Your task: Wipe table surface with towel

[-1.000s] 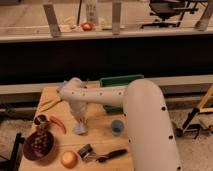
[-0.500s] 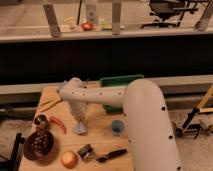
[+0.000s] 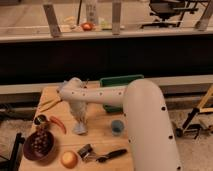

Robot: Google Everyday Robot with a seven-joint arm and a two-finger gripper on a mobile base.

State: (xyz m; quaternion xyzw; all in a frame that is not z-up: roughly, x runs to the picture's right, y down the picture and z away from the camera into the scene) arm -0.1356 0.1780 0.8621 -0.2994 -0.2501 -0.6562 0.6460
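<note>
A grey towel (image 3: 80, 122) hangs in a bunch from my gripper (image 3: 77, 106), and its lower end touches the wooden table (image 3: 102, 125) left of the middle. The gripper is at the end of my white arm (image 3: 145, 115), which reaches in from the lower right and across the table. It is shut on the top of the towel. The fingers themselves are mostly hidden by the wrist and the cloth.
A red chili (image 3: 57, 123), a dark bowl of grapes (image 3: 37, 144) and an orange fruit (image 3: 68, 159) lie at the front left. A small blue cup (image 3: 117, 127), a black-handled tool (image 3: 105, 155) and a green bin (image 3: 120, 87) sit near the arm. Yellow items (image 3: 50, 103) lie at the far left.
</note>
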